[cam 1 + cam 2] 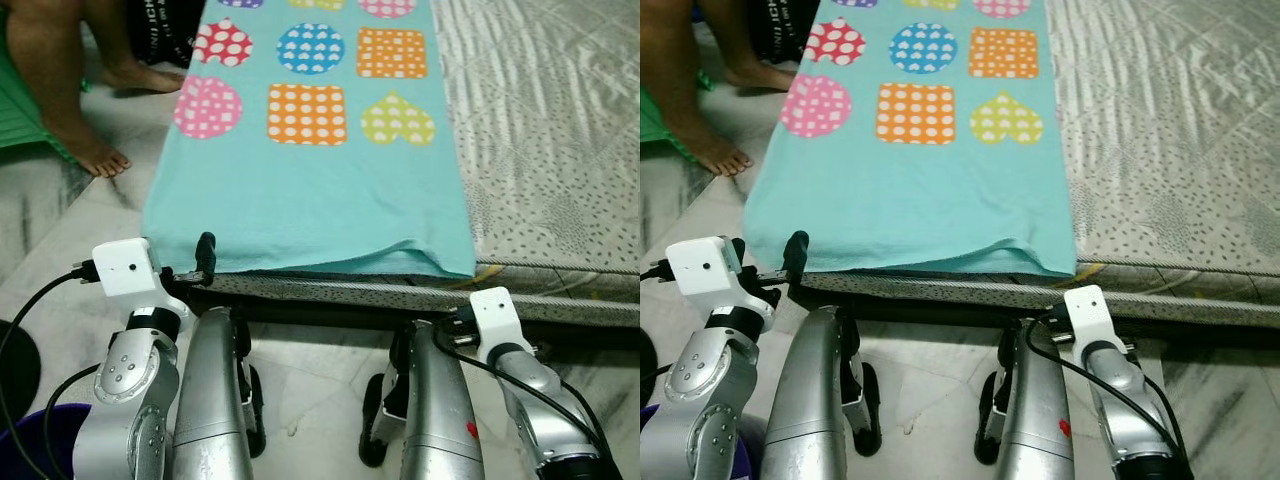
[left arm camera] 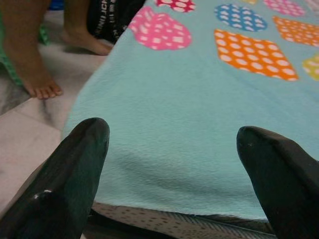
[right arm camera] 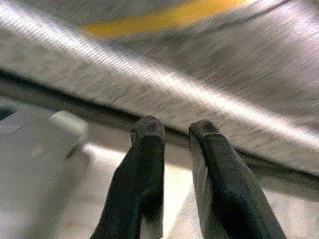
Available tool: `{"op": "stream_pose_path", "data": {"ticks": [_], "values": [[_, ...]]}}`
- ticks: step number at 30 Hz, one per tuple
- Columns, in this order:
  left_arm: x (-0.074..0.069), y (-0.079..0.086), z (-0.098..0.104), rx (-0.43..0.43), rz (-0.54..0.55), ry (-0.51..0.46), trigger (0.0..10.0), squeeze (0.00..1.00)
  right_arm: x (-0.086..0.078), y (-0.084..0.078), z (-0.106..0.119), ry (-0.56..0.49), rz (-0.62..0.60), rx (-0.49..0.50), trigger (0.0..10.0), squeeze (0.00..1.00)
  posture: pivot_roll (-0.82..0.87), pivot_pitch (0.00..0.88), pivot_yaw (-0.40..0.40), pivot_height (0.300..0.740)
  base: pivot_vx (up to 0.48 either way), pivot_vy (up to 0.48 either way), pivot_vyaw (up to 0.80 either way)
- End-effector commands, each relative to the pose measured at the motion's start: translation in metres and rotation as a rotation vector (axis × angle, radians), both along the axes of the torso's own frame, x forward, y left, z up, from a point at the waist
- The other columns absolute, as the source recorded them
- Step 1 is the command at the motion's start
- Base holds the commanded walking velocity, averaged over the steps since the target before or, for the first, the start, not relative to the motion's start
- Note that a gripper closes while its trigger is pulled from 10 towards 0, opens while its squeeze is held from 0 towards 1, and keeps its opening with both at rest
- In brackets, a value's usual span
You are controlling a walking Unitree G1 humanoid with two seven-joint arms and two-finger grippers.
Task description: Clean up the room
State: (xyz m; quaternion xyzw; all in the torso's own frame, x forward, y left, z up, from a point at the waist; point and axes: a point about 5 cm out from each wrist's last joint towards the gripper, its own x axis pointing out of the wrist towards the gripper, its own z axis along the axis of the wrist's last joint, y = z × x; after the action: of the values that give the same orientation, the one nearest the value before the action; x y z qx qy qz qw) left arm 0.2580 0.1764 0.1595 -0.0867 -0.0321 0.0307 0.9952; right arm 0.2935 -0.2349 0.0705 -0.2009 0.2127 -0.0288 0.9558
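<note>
Straight ahead of the left gripper (image 2: 172,164), its fingers spread wide and empty, lies the near hem of the teal blanket (image 1: 300,215), running lengthwise away along the mattress (image 1: 560,150). The right gripper (image 3: 174,130), nearly closed and empty, points at the mattress edge, off the blanket's corner.

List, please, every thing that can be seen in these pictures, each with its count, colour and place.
blanket: one, turquoise with dotted coloured shapes, spread along the mattress, its near edge at the mattress end.
mattress: one, grey patterned, low on the floor, ahead of the robot.
floor: pale marble tiles, left of and in front of the mattress.
person's feet: two, bare, on the floor left of the blanket.
round black base: one, floor at far left.
left tool: black fingers wide apart, facing the blanket's near edge.
right tool: black fingers nearly together, low by the mattress edge.
</note>
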Motion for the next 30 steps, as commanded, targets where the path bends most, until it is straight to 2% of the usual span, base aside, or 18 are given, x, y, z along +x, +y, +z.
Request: {"op": "stream_pose_path", "data": {"ticks": [1,2,3,6,7,8,10,11,12,13,14,17,19,26,30], "values": [[-0.001,0.003,-0.007,0.006,0.003,0.029,10.0,0.00,0.001,-0.010,0.009,-0.033,-0.040,-0.015,10.0,1.00,0.12,0.324,-0.013,0.530,0.000,0.000,0.00],[-0.001,0.003,-0.007,0.006,0.004,0.028,10.0,0.00,0.004,-0.013,0.016,-0.063,-0.051,-0.010,10.0,1.00,0.12,0.322,-0.012,0.530,0.000,0.000,0.00],[-0.001,0.003,-0.007,0.006,0.004,0.028,10.0,0.00,0.010,-0.009,0.039,-0.171,-0.055,0.060,10.0,1.00,0.12,0.323,-0.012,0.530,0.000,0.000,0.00],[-0.001,0.003,-0.007,0.005,0.005,0.026,10.0,0.00,0.012,0.003,0.060,-0.277,0.002,0.153,10.0,1.00,0.11,0.322,-0.012,0.530,0.000,0.000,0.00],[-0.001,0.004,-0.007,0.003,0.004,0.025,10.0,0.00,0.010,0.015,0.070,-0.325,0.058,0.253,10.0,1.00,0.11,0.321,-0.010,0.530,0.000,0.000,0.00],[-0.001,0.004,-0.007,0.003,0.004,0.025,10.0,0.00,0.010,0.015,0.070,-0.325,0.058,0.253,10.0,1.00,0.11,0.321,-0.010,0.530,0.000,0.000,0.00],[0.000,0.003,-0.007,-0.001,0.001,0.025,10.0,0.00,0.006,0.023,0.074,-0.353,0.099,0.352,10.0,1.00,0.10,0.319,-0.011,0.530,0.000,0.000,0.00],[0.000,0.003,-0.007,-0.004,-0.002,0.025,10.0,0.00,0.004,0.027,0.074,-0.353,0.118,0.394,10.0,1.00,0.10,0.319,-0.010,0.530,0.000,0.000,0.00],[0.000,0.003,-0.007,-0.004,-0.002,0.025,10.0,0.00,0.004,0.027,0.074,-0.353,0.118,0.394,10.0,1.00,0.10,0.319,-0.010,0.530,0.000,0.000,0.00],[0.001,0.001,-0.007,-0.006,-0.006,0.026,10.0,0.00,0.000,0.035,0.070,-0.330,0.150,0.459,10.0,1.00,0.10,0.319,-0.009,0.530,0.000,0.000,0.00],[0.001,0.001,-0.007,-0.006,-0.006,0.026,10.0,0.00,0.000,0.035,0.070,-0.330,0.150,0.459,10.0,1.00,0.10,0.319,-0.009,0.530,0.000,0.000,0.00],[0.001,-0.001,-0.007,-0.008,-0.014,0.027,10.0,0.00,-0.007,0.052,0.055,-0.227,0.222,0.534,10.0,1.00,0.10,0.319,-0.006,0.530,0.000,0.000,0.00],[0.001,-0.001,-0.007,-0.009,-0.015,0.026,10.0,0.00,-0.008,0.054,0.055,-0.219,0.233,0.546,10.0,1.00,0.10,0.319,-0.006,0.530,0.000,0.000,0.00],[0.000,0.002,-0.006,-0.003,-0.014,0.026,10.0,0.00,-0.011,0.085,0.056,-0.146,0.381,0.622,10.0,1.00,0.12,0.324,-0.002,0.530,0.000,0.000,0.00],[0.000,0.000,-0.006,-0.006,-0.017,0.026,10.0,0.00,-0.006,0.093,0.063,-0.175,0.409,0.645,10.0,1.00,0.12,0.324,-0.001,0.530,0.000,0.000,0.00]]}}
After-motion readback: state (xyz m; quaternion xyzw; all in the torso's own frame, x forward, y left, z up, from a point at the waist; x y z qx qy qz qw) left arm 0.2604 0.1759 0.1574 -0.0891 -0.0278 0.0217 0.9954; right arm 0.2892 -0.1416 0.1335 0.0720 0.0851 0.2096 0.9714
